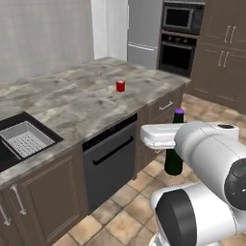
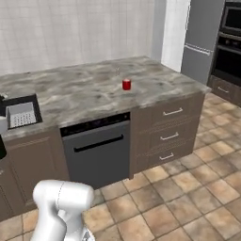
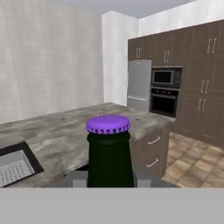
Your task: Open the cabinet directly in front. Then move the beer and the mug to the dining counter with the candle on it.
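My gripper is shut on the beer, a dark green bottle with a purple cap that stands upright between the fingers. From the left base the beer hangs over the tiled floor, off the front right corner of the dining counter. A short red cylinder, the candle by its look, stands upright near the middle of that grey-brown stone top. From the right base the candle sits well back from the front edge of the dining counter. I cannot pick out the mug or the task's cabinet.
A sink with a white perforated basket is set into the counter's left end. A black dishwasher front and drawers face me below the top. A fridge, ovens and tall brown cupboards line the far wall.
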You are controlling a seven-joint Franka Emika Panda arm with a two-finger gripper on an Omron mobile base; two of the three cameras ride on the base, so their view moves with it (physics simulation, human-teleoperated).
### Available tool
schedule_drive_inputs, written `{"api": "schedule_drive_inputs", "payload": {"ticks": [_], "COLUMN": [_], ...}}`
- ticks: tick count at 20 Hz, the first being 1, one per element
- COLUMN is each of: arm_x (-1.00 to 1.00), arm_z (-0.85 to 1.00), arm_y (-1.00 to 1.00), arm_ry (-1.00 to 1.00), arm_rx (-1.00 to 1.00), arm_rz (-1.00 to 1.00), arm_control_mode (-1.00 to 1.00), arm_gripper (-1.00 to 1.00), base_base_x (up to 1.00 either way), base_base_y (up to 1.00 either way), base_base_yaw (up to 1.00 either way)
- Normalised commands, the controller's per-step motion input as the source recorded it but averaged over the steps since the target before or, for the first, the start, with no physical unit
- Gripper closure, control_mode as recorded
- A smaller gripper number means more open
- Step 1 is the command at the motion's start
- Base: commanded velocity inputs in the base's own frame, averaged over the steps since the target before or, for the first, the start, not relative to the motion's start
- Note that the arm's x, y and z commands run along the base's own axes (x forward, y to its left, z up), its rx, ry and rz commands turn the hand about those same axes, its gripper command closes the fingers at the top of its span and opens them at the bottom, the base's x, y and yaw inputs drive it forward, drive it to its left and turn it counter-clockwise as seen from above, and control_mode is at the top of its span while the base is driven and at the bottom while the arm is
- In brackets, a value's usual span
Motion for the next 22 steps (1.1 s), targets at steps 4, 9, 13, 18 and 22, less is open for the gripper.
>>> {"api": "schedule_drive_inputs", "payload": {"ticks": [4, 9, 13, 18, 22], "arm_x": [0.00, 0.00, 0.00, 0.00, 0.00], "arm_z": [0.00, 0.00, 0.00, 0.00, 0.00], "arm_y": [0.00, 0.00, 0.00, 0.00, 0.00], "arm_ry": [0.00, 0.00, 0.00, 0.00, 0.00], "arm_rx": [0.00, 0.00, 0.00, 0.00, 0.00], "arm_rz": [0.00, 0.00, 0.00, 0.00, 0.00], "arm_control_mode": [1.00, 1.00, 1.00, 1.00, 1.00], "arm_gripper": [1.00, 1.00, 1.00, 1.00, 1.00], "base_base_x": [1.00, 1.00, 1.00, 0.76, 0.47], "base_base_y": [-0.20, -0.30, -0.65, -0.98, -1.00], "base_base_yaw": [0.42, 0.46, 0.41, 0.29, 0.29]}}
